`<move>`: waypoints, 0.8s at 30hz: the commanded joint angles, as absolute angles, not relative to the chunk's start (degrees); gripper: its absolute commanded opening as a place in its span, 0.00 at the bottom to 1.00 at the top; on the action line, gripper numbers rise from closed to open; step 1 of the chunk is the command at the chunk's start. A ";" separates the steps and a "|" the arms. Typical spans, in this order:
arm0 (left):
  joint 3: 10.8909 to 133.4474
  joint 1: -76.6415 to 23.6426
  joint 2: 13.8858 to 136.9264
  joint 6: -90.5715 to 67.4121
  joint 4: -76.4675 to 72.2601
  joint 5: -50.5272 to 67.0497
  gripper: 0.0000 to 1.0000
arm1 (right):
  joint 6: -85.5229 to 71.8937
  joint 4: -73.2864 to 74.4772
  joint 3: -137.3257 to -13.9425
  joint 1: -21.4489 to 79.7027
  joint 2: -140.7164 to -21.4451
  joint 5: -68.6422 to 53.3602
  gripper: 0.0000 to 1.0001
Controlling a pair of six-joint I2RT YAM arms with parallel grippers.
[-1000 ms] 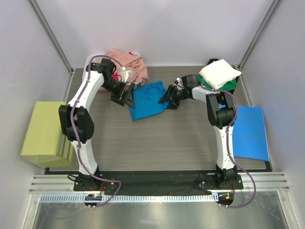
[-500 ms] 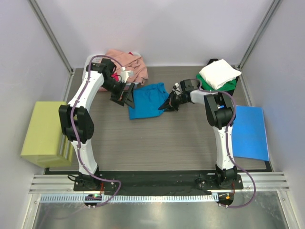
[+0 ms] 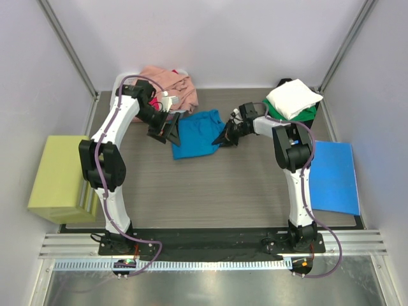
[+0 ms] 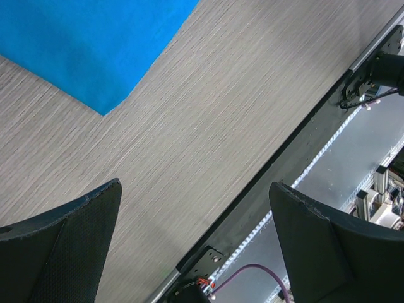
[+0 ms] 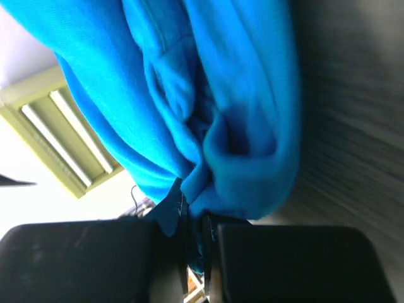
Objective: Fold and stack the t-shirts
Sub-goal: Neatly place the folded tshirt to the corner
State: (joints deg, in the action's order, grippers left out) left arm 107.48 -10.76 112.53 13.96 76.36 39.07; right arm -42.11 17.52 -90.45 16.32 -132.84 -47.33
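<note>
A bright teal-blue t-shirt (image 3: 197, 132) lies rumpled on the table at the back centre. My right gripper (image 3: 224, 139) is shut on its right edge, and in the right wrist view the blue cloth (image 5: 208, 113) is pinched between the two dark fingers (image 5: 303, 262). My left gripper (image 3: 171, 129) hangs open just left of the blue shirt, with only bare table and a corner of the blue shirt (image 4: 88, 44) under it. A salmon pink t-shirt (image 3: 172, 84) lies heaped at the back left. A folded white t-shirt (image 3: 293, 98) rests on a green one (image 3: 308, 115) at the back right.
A flat stiff blue sheet (image 3: 335, 177) lies at the right side of the table. A yellow-green block (image 3: 60, 178) stands beyond the left edge. Walls and metal posts close in the back and sides. The wood-grain table (image 3: 210, 185) stretches toward the front rail.
My right gripper closed on the blue shirt's right edge. The left arm shifted only a little.
</note>
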 commanded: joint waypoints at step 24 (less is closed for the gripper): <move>103.97 -10.72 105.64 13.98 75.67 40.60 1.00 | -45.97 32.08 -129.64 -17.04 -129.56 -43.33 0.01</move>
